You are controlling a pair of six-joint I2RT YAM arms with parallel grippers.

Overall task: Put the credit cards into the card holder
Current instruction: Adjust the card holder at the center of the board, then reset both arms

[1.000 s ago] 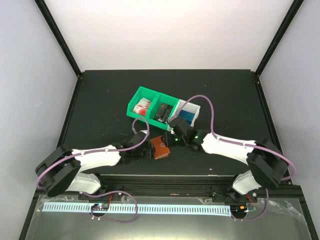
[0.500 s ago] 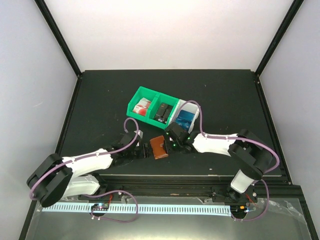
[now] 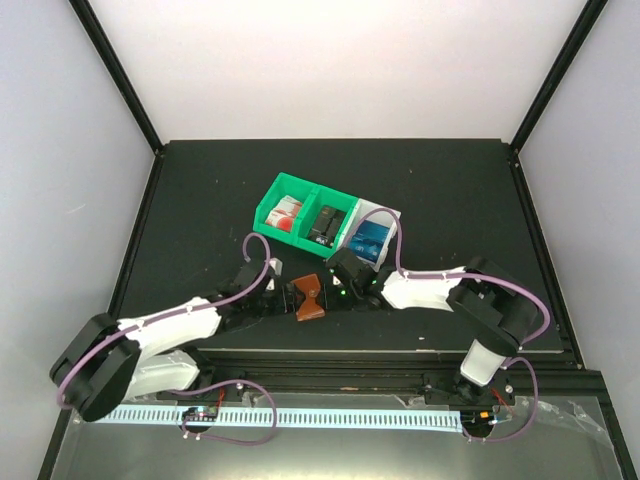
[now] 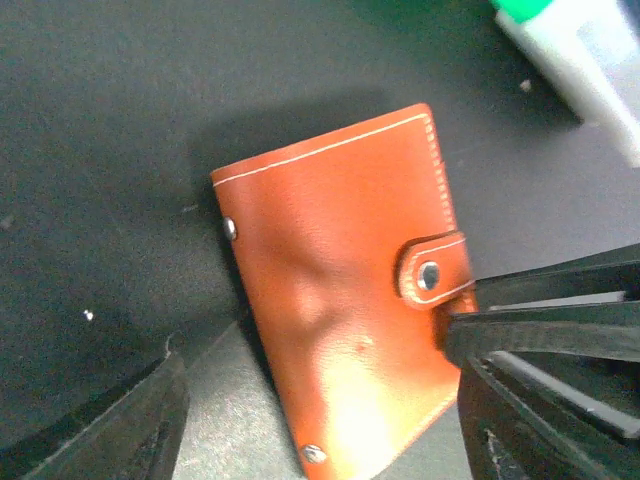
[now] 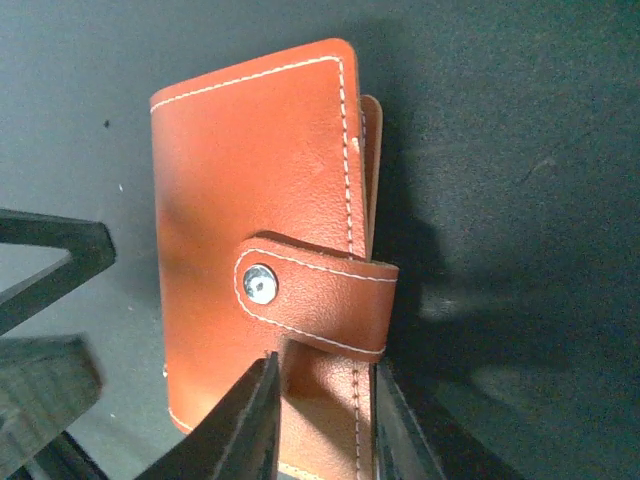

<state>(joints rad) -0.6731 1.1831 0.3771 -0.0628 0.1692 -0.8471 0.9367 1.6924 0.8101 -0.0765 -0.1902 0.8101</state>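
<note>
The card holder (image 3: 308, 298), a reddish-brown leather wallet snapped closed, sits near the table's front edge between both grippers. My right gripper (image 5: 325, 425) is shut on the card holder (image 5: 260, 200) at its edge just below the snap tab (image 5: 315, 295). My left gripper (image 4: 320, 440) stands open, its fingers on either side of the card holder's (image 4: 340, 280) lower end. Credit cards lie in bins behind: red-and-white ones (image 3: 288, 212), black ones (image 3: 327, 222) and blue ones (image 3: 371, 238).
A green two-compartment bin (image 3: 272, 200) and a white bin (image 3: 388, 216) stand side by side just behind the wallet. The right gripper's dark fingers (image 4: 545, 325) reach into the left wrist view from the right. The table's front edge lies just below the wallet.
The left gripper has moved slightly left and opened wider. The right gripper has come left and closed on the wallet's edge; the wallet has shifted slightly left.
</note>
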